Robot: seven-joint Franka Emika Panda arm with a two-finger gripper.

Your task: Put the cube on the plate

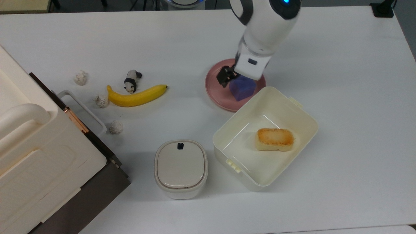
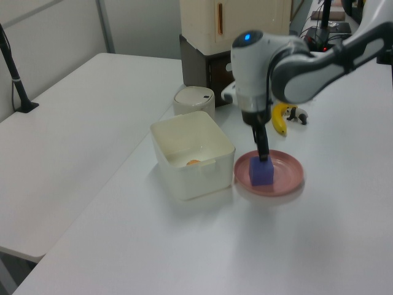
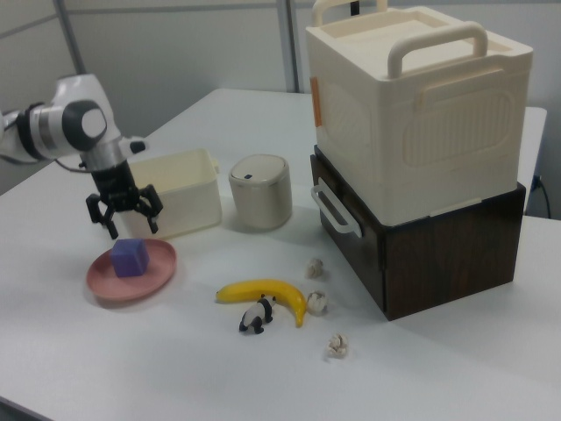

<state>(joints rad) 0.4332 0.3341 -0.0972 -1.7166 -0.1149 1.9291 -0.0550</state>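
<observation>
My end effector (image 3: 124,219) hangs just above the small matte blue-purple cube (image 3: 130,258), its two dark fingers spread apart and clear of the cube's faces, as the right view shows most plainly. The cube sits flat on the round pink plate with the raised rim (image 3: 105,282), inside the rim and toward the side nearest the cream rectangular plastic tub (image 3: 180,200). In the top view the cube (image 1: 242,88) lies on the plate's (image 1: 215,90) right half, close to the tub's (image 1: 304,113) upper-left corner, and my end effector (image 1: 234,77) is partly over the cube's upper-left edge. In the left view the cube (image 2: 261,172) stands upright on the plate (image 2: 288,176), with my end effector (image 2: 264,155) pointing straight down above its top face. The tub holds a browned, oblong piece of bread (image 1: 275,139) on its floor. Just beside the tub, on the top view's left, stands a round-cornered cream canister with a closed lid (image 1: 180,168). Well apart from the plate on the white table (image 1: 351,97) lie a yellow banana (image 1: 136,96), a small black-and-white panda figure (image 1: 131,81) touching or nearly touching it, and three crumpled white lumps (image 1: 116,127).
</observation>
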